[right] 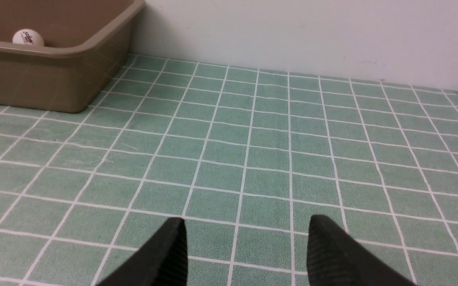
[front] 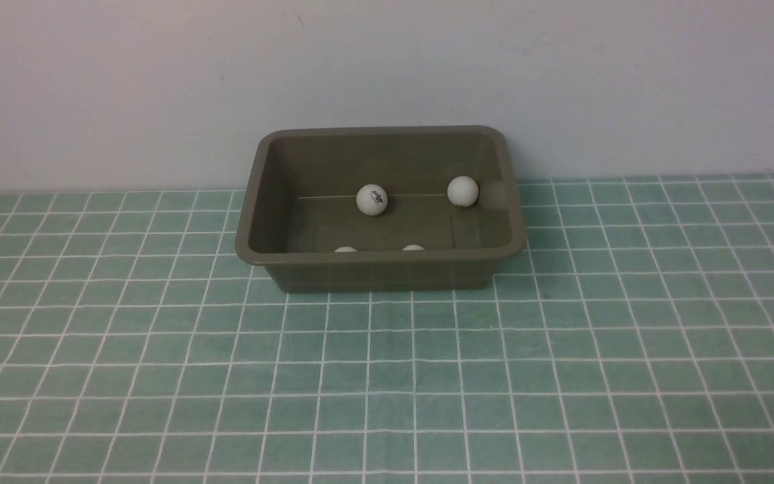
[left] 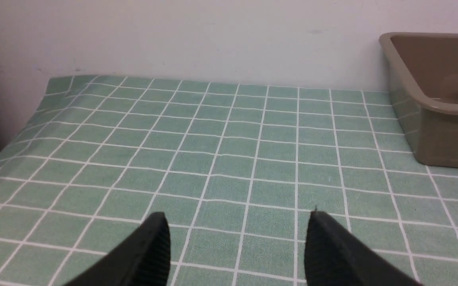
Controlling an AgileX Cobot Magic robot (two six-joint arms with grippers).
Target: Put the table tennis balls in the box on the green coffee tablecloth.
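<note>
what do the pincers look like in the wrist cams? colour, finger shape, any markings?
Both alike. The left pincer and the right pincer each show two matte black fingers tapering to blunt tips, with fine ribbing on the inner faces. No markings, labels or cables show. The arms themselves are out of frame.

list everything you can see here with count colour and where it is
table tennis balls: four visible, white, all inside the box; two in full view, two only peeking above the near rim
box: one, olive-brown, on the cloth near the wall
green coffee tablecloth: one, teal-green with white grid lines, covering the table
wall: one, off-white, behind the box
left gripper: one, black, open, over bare cloth
right gripper: one, black, open, over bare cloth
</note>
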